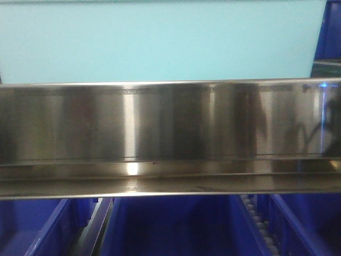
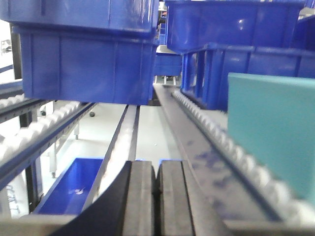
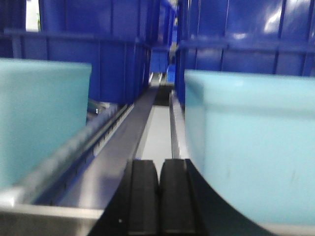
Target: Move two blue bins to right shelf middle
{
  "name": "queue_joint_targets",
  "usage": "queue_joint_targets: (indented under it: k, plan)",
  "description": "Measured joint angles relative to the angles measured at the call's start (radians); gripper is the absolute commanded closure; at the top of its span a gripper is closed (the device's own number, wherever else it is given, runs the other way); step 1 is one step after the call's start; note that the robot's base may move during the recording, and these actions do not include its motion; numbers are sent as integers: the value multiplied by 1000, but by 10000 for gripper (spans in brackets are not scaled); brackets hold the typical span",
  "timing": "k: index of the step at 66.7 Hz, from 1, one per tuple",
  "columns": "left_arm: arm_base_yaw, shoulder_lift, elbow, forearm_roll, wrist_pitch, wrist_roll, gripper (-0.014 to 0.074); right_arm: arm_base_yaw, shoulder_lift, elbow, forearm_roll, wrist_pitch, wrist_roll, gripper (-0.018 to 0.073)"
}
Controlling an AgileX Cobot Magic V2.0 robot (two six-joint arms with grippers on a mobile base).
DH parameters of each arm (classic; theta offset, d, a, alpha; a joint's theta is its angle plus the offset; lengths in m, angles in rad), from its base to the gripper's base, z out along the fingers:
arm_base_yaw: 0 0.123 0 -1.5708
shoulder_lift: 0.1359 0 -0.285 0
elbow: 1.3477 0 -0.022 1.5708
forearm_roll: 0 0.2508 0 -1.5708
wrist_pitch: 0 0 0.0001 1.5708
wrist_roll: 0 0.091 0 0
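Ahead of the left end effector [image 2: 156, 196], up the roller lanes [image 2: 216, 132], sit two blue bins, the left blue bin [image 2: 88, 64] and the right blue bin [image 2: 246, 54]; its fingers are pressed together, empty; the right end effector [image 3: 158, 196], likewise pressed together, lies between two teal bins [image 3: 39, 123], blue ones behind; the left arm looks nearer.

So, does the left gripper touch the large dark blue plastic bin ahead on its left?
Apart. In the left wrist view, bare rails lie between the left gripper and the large dark blue plastic bin.
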Motion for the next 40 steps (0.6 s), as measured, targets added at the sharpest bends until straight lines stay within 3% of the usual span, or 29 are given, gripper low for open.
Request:
queue_joint_targets:
  k: [18, 40]
  plan:
    - [0, 108, -313, 2, 144, 0, 707, 0, 103, -301, 0, 182, 0, 725]
    - [0, 552, -728, 47, 401, 0, 707, 0, 527, -633, 0, 363, 0, 725]
